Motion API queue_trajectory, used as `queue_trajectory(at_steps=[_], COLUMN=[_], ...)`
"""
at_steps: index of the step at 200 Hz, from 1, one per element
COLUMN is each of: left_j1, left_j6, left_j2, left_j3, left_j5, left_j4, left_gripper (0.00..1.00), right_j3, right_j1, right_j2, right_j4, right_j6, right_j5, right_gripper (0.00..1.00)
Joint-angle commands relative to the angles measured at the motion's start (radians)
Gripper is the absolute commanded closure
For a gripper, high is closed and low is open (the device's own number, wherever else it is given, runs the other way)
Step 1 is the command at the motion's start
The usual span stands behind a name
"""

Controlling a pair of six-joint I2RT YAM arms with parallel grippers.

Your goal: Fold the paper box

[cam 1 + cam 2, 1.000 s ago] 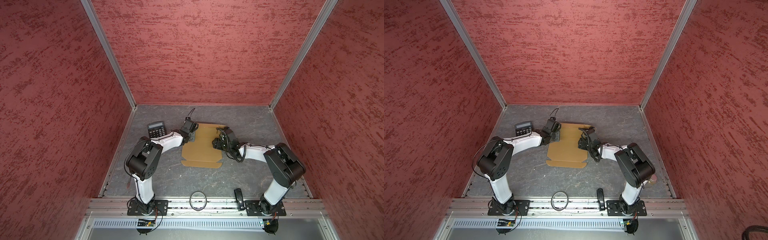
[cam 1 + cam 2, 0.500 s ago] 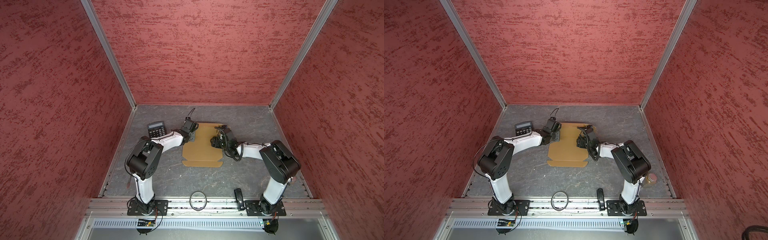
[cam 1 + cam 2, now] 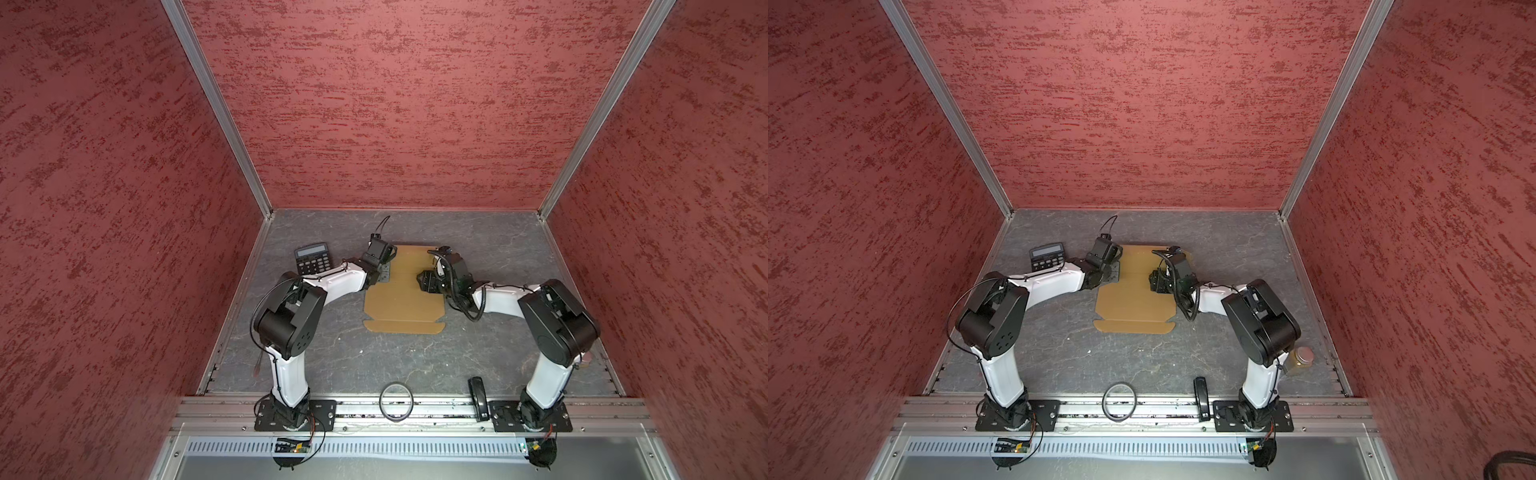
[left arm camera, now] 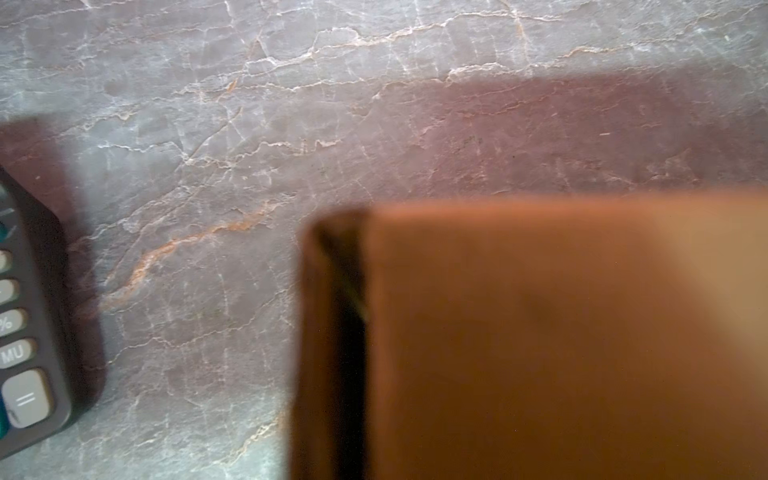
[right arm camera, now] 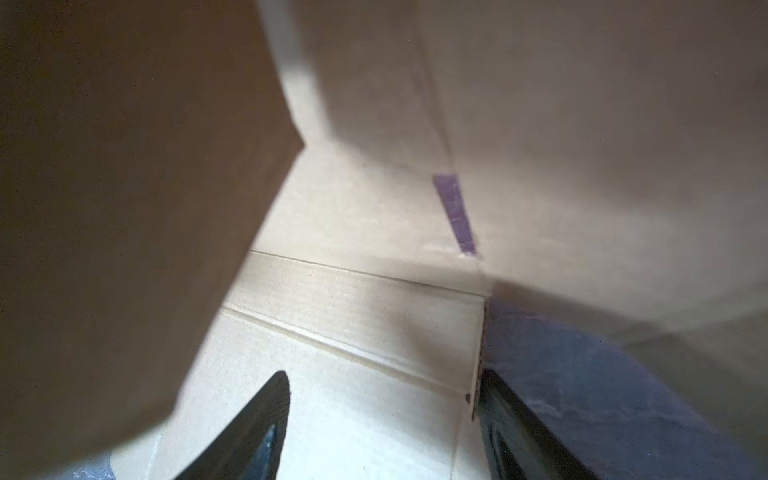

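Top views: the box lies mostly flat in the middle of the table. Step in hand, we judge: raising the side flaps. The left gripper sits closed at the sheet's left edge (whether it pinches cardboard, we cannot tell); the right gripper stands wide, fingers astride a panel edge. Next, we would want the right jaws to close on that edge or push the flap up along its crease. The right wrist view shows creases, a slot and a raised flap; the left wrist view shows the calculator keys near a blurred, lifted flap.
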Motion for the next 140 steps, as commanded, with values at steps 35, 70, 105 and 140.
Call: queue_trajectory(at_steps=[35,70,105,140], left_j1=[0.020,0.045,0.061,0.075], left_j6=[-0.006,-0.004,0.010,0.009], left_j2=[0.017,0.005,-0.003,-0.012], left_j3=[0.031,0.038,0.053,0.055], left_j5=[0.033,0.089,0.127,0.164], left_j4=[-0.026,-0.037,-0.062,-0.072], left_gripper=[0.97,0.97,0.97,0.97], right_j3=[-0.031,-0.061,-0.017,0.037], right_j1=[0.011,0.010,-0.033,-0.185], right_j2=[-0.196,-0.444,-0.622,-0.611], right_j4=[-0.156,-0.363,-0.523,-0.579], right_j6=[-0.047,-0.060,-0.061,-0.046], right_j5=[0.012,0.098,0.212,0.256], right_gripper=[0.28,0.27,0.25,0.24])
